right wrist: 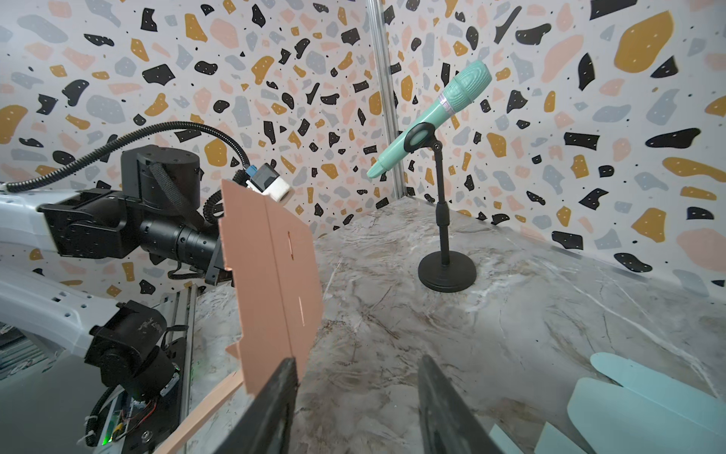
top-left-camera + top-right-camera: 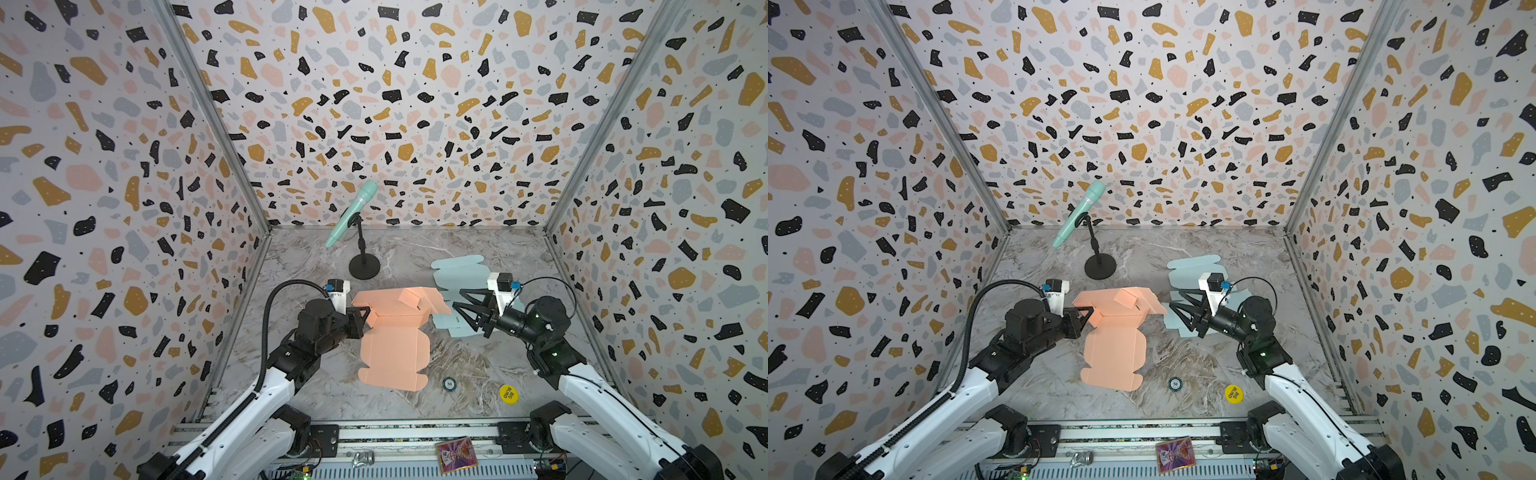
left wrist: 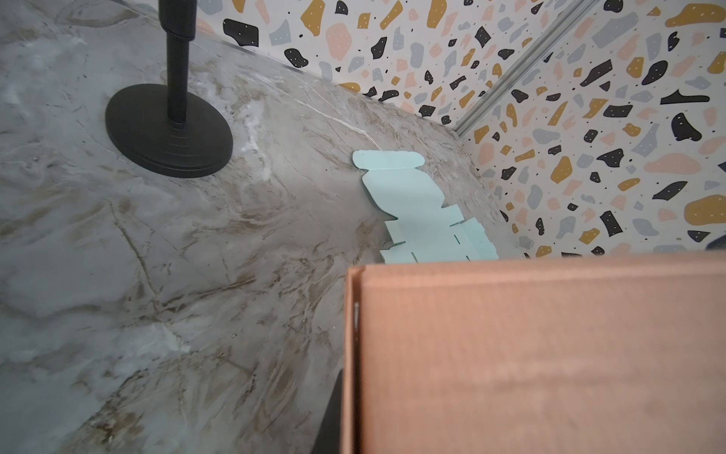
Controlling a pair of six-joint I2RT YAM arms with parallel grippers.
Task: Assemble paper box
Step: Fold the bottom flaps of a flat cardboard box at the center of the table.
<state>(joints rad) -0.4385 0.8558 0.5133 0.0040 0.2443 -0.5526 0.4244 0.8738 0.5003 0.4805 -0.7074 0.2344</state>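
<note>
In both top views the pink blank (image 2: pixel 392 332) lies about mid-table, its long axis running from the near edge toward the far wall. Its near half is flat on the table (image 2: pixel 478 365); its far half is folded partly up into raised panels. The left gripper (image 2: pixel 362 312) sits at the blank's left edge by the fold, jaws closed, apparently pinching a raised side flap, though the pinch itself is hard to see from above. The right gripper (image 2: pixel 1177 305) hangs just off the blank's right side with its jaws parted and nothing between them, over a blue blank (image 2: pixel 1196 270) that lies flat toward the far right corner. A mic stand (image 2: pixel 364 266) is near the far edge, clear of both arms.

In the left wrist view a pink panel (image 3: pixel 542 353) fills the area closest to the lens, consistent with a grip on it; the jaws themselves are out of sight. The blue blank (image 3: pixel 408 204) shows beyond.

In the right wrist view the raised pink flap (image 1: pixel 271 283) stands nearly upright, just touching or overlapping one fingertip (image 1: pixel 283 377), and it is not between the two fingers. The flap lies off to the left-arm side of the open jaws, edge-on to them.

The coming move likely belongs to the right arm, which is nearer that free panel: shift toward the left arm so the flap sits between the fingers, or push it over along its crease.
</note>
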